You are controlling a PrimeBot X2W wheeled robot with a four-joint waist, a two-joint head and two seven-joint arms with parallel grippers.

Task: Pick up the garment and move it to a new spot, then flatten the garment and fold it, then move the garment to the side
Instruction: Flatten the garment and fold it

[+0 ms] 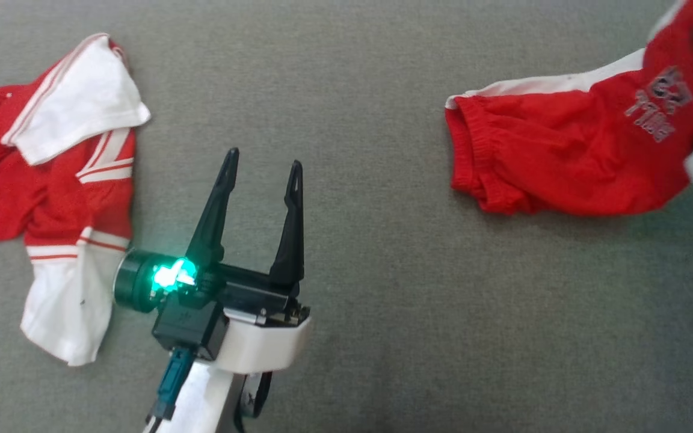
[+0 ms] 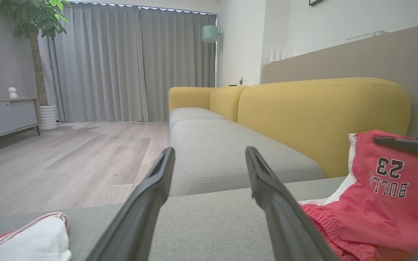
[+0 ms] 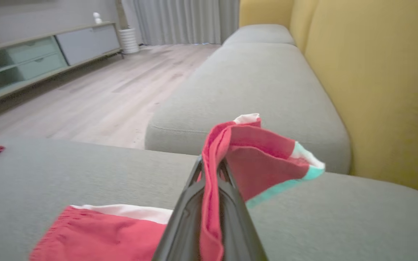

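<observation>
The shorts (image 1: 563, 156) lie at the upper right of the head view on the grey sofa seat (image 1: 370, 90). Their long axis runs from the gathered waistband, which points toward frame centre, up to the top right corner. That far end is lifted off the seat, and the frame edge cuts it off. The right gripper (image 3: 210, 170) is closed tight on a fold of this red cloth, which stands up between its fingers in the right wrist view. In the head view that gripper is a dark blur at the right edge. The print on the shorts is hard to read there, while the left wrist view shows a 23. The left gripper (image 1: 264, 159) sits low and centre, jaws wide apart and holding nothing. A red and white shirt (image 1: 52, 180) lies at the left, partly cut off.
</observation>
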